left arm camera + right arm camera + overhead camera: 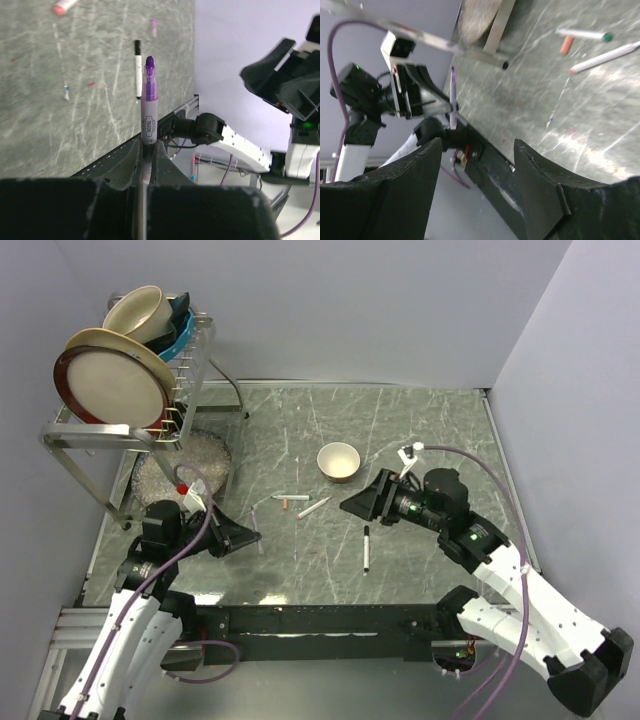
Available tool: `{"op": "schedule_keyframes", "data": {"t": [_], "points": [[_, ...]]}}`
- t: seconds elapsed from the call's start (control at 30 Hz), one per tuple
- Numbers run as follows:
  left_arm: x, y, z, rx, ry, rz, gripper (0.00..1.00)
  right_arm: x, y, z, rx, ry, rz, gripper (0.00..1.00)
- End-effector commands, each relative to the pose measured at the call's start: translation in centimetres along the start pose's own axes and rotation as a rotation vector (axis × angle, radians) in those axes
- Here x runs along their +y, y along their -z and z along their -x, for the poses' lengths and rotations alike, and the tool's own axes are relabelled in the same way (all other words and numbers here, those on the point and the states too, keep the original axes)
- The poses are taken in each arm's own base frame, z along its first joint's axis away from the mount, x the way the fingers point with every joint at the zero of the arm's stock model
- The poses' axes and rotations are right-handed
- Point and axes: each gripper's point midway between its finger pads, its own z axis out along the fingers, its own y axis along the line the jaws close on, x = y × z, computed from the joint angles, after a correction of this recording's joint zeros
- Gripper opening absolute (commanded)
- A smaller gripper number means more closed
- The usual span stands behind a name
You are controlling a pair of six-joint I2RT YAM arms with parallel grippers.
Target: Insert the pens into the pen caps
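One pen (149,107) juts from between left gripper (146,150) fingers (125,164), perhaps capped.

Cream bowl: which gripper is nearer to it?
The right. The right gripper is just near-right of the bowl; the left gripper, farther away at its near-left, holds a purple pen.

The whole table (300,570) is viewed steeply from above and behind by the top external camera. The wrist cameras are set close behind the left gripper (148,147) and right gripper (477,145), facing one another; the purple pen (149,95) is shared by both.
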Motion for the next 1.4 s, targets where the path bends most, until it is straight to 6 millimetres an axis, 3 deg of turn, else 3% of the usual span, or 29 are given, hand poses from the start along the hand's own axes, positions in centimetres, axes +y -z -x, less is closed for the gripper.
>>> {"op": "schedule_keyframes", "data": {"t": [0.0, 0.3, 0.73, 0.97, 1.37], "points": [[-3.8, 0.7, 0.5, -0.01, -0.147, -0.123, 0.01, 3.9, -0.8, 1.1, -0.029, 0.024, 0.093, 0.68], [-3.7, 1.1, -1.1, 0.009, -0.119, -0.144, 0.01, 5.6, -1.9, 0.9, -0.016, 0.026, 0.119, 0.68], [-5.6, 1.2, -2.4, 0.099, -0.238, -0.229, 0.01, 7.6, -2.9, 0.1, 0.015, 0.025, 0.151, 0.68], [-8.2, 0.3, -2.8, 0.151, -0.294, -0.316, 0.01, 8.1, -3.5, -0.1, 0.024, 0.025, 0.148, 0.68], [-13.0, -3.1, -4.2, 0.227, -0.353, -0.418, 0.01, 7.2, -5.4, -1.7, 0.065, -0.033, 0.099, 0.66]]}}
